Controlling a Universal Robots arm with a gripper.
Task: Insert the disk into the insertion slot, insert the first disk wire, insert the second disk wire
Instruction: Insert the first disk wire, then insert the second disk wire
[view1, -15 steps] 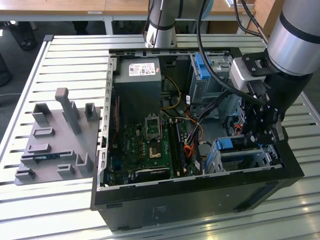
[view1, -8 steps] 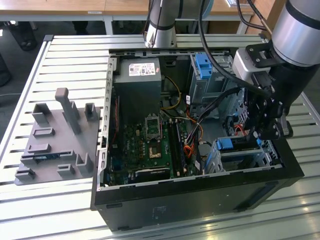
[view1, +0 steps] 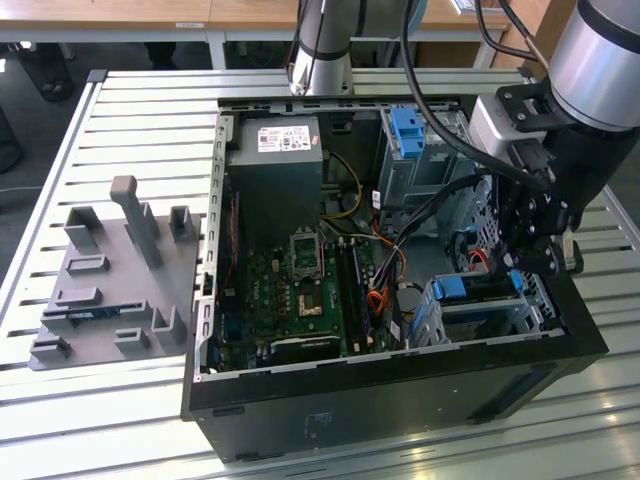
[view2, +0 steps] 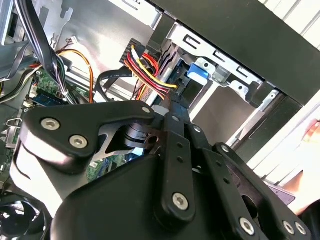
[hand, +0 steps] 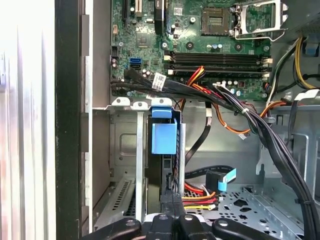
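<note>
Exterior view: open computer case (view1: 400, 390) on slatted metal table (view1: 130, 110), claw (view1: 520, 268) clenched inside, desks (view1: 150, 10) behind.

text: none legible | white label (view1: 288, 139) on power supply (view1: 272, 185): print unreadable

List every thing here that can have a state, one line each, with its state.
computer case, open, side panel off.
disk, seated in the insertion slot.
insertion slot, holds the disk.
pincer, shut, tips at the disk's end.
red-yellow-black wire, its end at the pincer's tips.
blue-ended wire, loose, not plugged in.
</note>
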